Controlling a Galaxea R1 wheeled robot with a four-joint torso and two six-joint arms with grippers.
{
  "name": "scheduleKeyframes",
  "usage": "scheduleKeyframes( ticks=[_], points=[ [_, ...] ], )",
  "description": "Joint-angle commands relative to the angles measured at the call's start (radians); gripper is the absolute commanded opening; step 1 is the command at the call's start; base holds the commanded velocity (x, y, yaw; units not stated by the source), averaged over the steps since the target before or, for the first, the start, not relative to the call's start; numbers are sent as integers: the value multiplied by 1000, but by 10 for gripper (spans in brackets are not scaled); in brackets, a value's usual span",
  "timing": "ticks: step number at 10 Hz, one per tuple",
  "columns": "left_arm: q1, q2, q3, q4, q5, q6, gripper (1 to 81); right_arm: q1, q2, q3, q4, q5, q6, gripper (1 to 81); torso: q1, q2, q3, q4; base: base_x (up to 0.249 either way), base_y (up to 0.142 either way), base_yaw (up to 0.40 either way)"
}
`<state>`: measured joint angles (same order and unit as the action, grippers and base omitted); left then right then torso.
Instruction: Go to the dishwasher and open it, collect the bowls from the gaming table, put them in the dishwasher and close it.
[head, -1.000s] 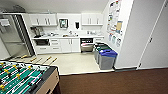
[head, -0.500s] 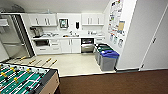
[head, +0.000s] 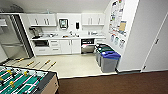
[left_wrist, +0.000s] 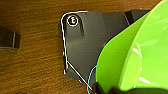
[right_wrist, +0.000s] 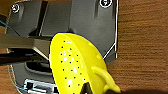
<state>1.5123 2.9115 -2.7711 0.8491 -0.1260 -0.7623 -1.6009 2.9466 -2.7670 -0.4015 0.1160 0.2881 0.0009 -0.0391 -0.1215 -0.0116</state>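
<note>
Since a second ago my head view has shifted a little: the kitchenette sits somewhat differently in frame and the foosball table (head: 23, 81) shows slightly less at the lower left, which is my camera moving with me, not the things. I look from brown carpet (head: 112, 83) onto the pale kitchen floor (head: 72, 65).

At the back wall the dishwasher (head: 87, 46) stands under the white worktop (head: 67, 37), between the white cabinet doors (head: 66, 46) and the row of bins; its top looks dark, the steel front below it, and I cannot tell how far it is open. A blue-lidded grey bin (head: 109, 61) is nearest me, with darker bins behind it. A tall steel fridge (head: 13, 42) stands at the left.

At my left wrist a bright green bowl (left_wrist: 136, 57) looms large, tilted, beside the dark plate above the carpet; I cannot tell whether my left pincer is clenched on it. At my right wrist a yellow perforated bowl with a handle (right_wrist: 75, 72) is close to the camera; whether my right pincer grips it I cannot tell either.
</note>
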Motion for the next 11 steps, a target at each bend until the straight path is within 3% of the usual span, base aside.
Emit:
scheduleKeyframes(
  ticks=[1,11],
  points=[
    [-37,-15,-7,-1,40,0,10,28,-13,-6,-7,-47,-3,10,0,0,0,0,133,0,0],
    [-42,-14,-7,-1,40,0,10,32,-13,-8,-5,-50,-3,10,0,0,0,0,138,0,0]
  ],
)
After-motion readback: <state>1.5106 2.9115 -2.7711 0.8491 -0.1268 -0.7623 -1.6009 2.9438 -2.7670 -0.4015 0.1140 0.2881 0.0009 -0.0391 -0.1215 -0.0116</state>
